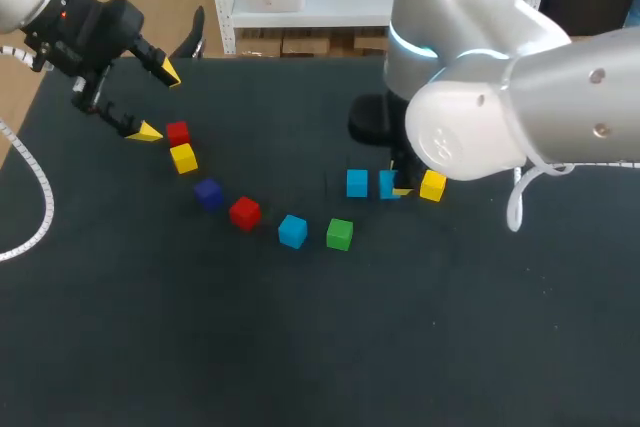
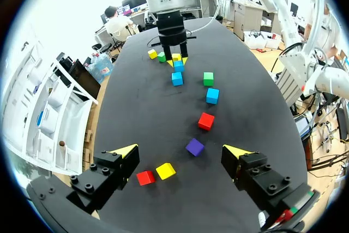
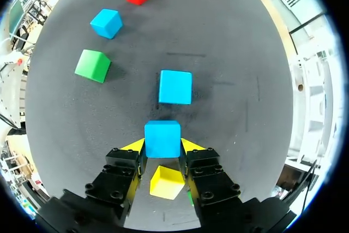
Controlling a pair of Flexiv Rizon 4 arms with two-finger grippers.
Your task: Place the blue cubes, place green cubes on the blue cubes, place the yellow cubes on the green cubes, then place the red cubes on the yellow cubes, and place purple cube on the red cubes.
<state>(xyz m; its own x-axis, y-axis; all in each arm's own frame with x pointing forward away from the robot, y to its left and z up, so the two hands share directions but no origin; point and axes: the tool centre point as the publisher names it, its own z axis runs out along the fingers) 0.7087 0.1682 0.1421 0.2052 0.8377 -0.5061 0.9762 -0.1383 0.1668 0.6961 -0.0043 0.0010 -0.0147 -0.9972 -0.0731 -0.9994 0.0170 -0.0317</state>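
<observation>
Right gripper [image 3: 162,145]: clenched on blue A [image 3: 162,139], with a yellow tip pressed on each of two opposite faces. Whether the cube rests on the table [image 1: 300,347] cannot be told.
Blue B [image 3: 175,87]: lies just ahead of blue A, in line with it and apart from it.
Yellow A [image 3: 166,182]: seen under the right gripper, behind blue A and between the finger bodies. It is not gripped.
Green A [image 2: 162,57]: seen under the right gripper, just beside yellow A. In the right wrist view only a sliver is shown past a finger.
Left gripper [image 2: 181,151]: released, spread wide, nothing held. It is kept well apart from the right gripper.
Loose arc: red A [image 2: 145,178] and yellow B [image 2: 166,171] are found side by side, nearest the left gripper. Purple [image 2: 194,147], red B [image 2: 205,121], blue C [image 2: 212,96] and green B [image 2: 208,78] follow, each apart, curving toward blue B.
Hidden: in the head view the right gripper is mostly covered by the right arm [image 1: 500,117], and blue A is shown only in part.
</observation>
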